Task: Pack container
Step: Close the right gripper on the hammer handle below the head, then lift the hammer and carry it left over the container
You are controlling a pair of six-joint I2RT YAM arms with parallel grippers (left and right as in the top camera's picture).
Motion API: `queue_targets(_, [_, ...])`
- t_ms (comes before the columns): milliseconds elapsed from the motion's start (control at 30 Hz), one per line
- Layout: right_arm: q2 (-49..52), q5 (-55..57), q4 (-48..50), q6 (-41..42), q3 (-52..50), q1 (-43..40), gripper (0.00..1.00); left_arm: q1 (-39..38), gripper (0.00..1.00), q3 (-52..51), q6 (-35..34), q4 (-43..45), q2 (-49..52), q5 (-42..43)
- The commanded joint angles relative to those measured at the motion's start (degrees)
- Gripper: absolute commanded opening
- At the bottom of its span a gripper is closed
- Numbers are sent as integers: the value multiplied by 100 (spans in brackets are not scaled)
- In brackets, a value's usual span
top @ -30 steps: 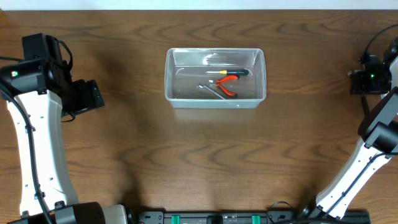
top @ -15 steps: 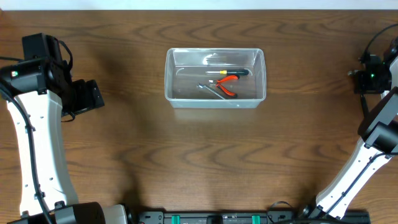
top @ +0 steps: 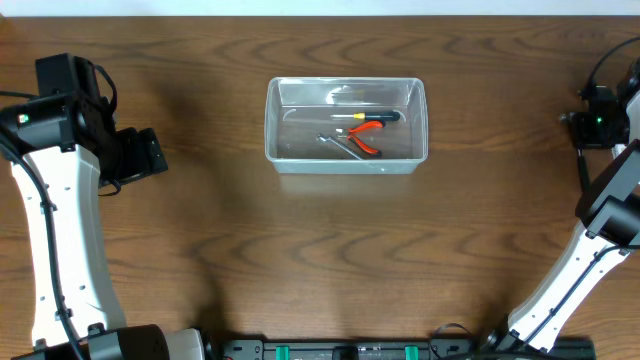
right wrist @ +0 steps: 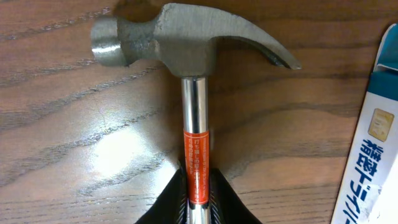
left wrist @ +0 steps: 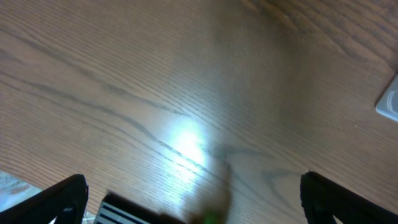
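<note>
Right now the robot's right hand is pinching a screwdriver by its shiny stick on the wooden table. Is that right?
Not quite. It is a hammer, not a screwdriver. The right wrist view shows the right gripper pinching its shiny stick on the wooden table.

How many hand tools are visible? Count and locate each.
3: a steel claw hammer on the table at the right pincer; orange-handled pliers and a dark-handled screwdriver in the clear plastic bin. A silvery piece beside the pliers may be a fourth.
</note>
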Motion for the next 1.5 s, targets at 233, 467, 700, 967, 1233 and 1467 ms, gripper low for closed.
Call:
queue_targets(233, [186,-22,87,254,103,184,1,24,98,127,-33,-20,-55,-9])
queue_targets(467, [179,-238,2,380,323,249,1,24,98,127,-33,-20,-55,-7])
queue_targets(700, [179,-455,-636,374,1552,557,1,24,98,127,-33,-17,-55,-9])
queue_targets(967, [179,-455,-1770,151,3432,1281,1,24,98,127,-33,-20,-55,-7])
queue_targets(1233, [155,-573,-3008,-756,4944,2605,1,24,98,127,-33,-17,-55,-7])
queue_targets(1467, [63,-769,-3088,-1248,5027,3950,1,24,98,127,-33,-20,-55,-7])
